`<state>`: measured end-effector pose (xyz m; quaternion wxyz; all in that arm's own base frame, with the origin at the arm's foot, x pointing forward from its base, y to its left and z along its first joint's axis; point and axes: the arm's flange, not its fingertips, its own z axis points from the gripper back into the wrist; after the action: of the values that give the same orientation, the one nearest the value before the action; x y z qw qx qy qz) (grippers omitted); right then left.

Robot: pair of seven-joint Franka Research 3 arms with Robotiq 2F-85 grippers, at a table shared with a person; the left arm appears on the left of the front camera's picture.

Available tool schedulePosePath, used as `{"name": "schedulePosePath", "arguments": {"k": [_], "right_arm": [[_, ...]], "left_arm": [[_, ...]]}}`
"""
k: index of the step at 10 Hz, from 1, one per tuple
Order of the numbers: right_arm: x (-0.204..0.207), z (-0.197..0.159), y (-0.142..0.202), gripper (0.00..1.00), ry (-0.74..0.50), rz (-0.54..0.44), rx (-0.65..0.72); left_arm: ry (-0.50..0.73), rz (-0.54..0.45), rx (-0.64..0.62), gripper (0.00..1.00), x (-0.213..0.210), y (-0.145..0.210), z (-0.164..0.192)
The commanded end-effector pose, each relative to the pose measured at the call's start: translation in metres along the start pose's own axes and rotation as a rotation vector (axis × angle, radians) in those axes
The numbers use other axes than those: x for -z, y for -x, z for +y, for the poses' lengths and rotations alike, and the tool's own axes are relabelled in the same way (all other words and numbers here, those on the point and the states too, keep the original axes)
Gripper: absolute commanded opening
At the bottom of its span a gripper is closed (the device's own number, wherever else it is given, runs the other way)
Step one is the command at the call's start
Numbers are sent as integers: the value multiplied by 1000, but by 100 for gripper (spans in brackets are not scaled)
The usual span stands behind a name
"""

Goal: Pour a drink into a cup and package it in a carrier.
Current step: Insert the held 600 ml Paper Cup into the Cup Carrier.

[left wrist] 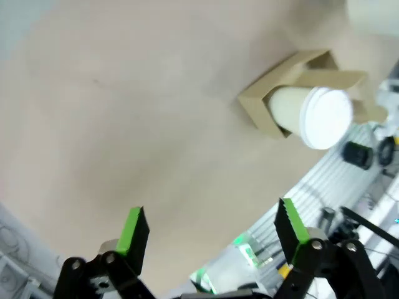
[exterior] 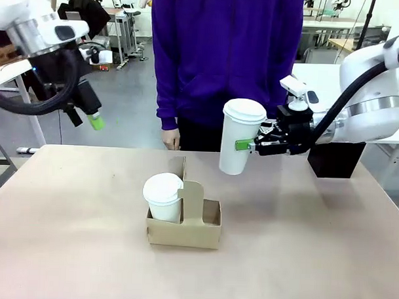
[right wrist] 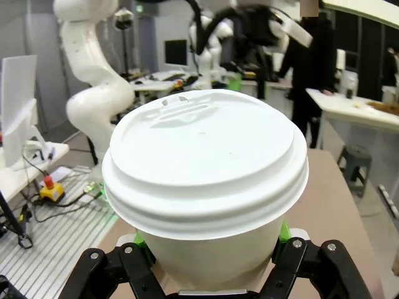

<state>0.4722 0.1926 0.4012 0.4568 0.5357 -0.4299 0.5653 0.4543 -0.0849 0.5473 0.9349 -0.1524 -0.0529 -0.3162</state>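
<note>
Cup (exterior: 238, 141), tall, white and lidded, is hanging above the surface (exterior: 301, 245), up and right of the carrier (exterior: 183, 233), which is holding a shorter lidded cup (exterior: 164, 197); my right end effector (exterior: 247, 145) is clamping the tall one's side, my left end effector (left wrist: 212, 224) is hovering, fingers apart

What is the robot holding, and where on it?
The right gripper holds the tall white cup by its side, about midway up. The left gripper holds nothing.
</note>
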Motion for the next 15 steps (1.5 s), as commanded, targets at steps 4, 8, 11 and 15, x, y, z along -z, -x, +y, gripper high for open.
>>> {"name": "schedulePosePath", "arguments": {"k": [4,8,11,15], "right_arm": [[45,24,11,80,-115,-48,1],[64,28,39,80,-145,-46,44],[74,28,56,80,-187,-34,78],[82,25,73,80,-216,-16,101]], "left_arm": [[167,-240,136,100,2,74,31],[253,-317,200,100,11,115,63],[311,-360,229,100,21,121,84],[275,-322,209,100,21,122,76]]}}
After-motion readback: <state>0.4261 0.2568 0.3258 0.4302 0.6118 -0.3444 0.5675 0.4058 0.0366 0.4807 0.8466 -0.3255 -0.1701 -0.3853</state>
